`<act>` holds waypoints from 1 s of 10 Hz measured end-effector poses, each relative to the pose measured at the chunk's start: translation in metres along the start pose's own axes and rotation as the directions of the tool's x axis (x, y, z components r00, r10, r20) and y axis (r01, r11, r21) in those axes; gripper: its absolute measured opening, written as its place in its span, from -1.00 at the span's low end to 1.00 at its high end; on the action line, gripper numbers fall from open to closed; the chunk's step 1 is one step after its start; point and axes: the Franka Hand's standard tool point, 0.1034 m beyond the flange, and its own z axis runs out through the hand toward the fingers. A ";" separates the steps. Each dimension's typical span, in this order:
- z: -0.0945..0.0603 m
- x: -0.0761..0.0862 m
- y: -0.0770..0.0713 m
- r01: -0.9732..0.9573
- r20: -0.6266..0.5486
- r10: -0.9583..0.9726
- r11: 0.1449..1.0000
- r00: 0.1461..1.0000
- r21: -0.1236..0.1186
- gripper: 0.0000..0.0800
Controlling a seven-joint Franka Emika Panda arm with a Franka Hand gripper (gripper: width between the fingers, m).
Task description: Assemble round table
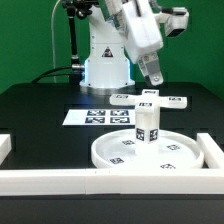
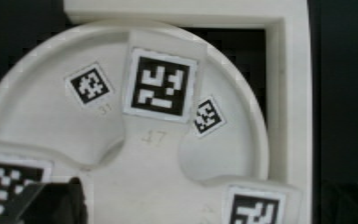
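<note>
In the exterior view the round disc (image 1: 120,155) lies flat on the table. The short cylinder leg (image 1: 147,127) stands upright at its middle. The cross-shaped base (image 1: 152,100) sits on top of the leg. My gripper (image 1: 154,78) hangs just above the base, slightly toward the exterior view's right, and holds nothing. In the wrist view I look down on the disc (image 2: 149,130) with its square tags. Three tagged arms of the base (image 2: 256,205) show close up. My gripper (image 2: 194,215) looks open, with dark fingers at the frame's edges.
The marker board (image 1: 97,117) lies on the black table behind the disc. A long white rail (image 1: 60,180) runs along the front, and another rail (image 1: 212,152) stands at the exterior view's right. The robot's base (image 1: 105,65) stands behind.
</note>
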 end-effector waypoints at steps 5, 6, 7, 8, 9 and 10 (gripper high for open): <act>0.000 -0.001 -0.002 0.362 0.009 -0.362 0.932 0.932 -0.014 0.62; 0.001 -0.004 -0.001 0.523 0.001 -0.524 0.851 0.852 -0.051 0.62; 0.002 -0.006 0.000 0.689 0.010 -0.691 0.720 0.723 -0.082 0.62; 0.003 -0.009 0.002 0.777 0.046 -0.778 0.621 0.627 -0.103 0.62; 0.003 -0.013 0.001 0.842 0.077 -0.840 0.526 0.537 -0.120 0.62; 0.002 -0.013 -0.001 0.871 0.080 -0.870 0.477 0.487 -0.117 0.62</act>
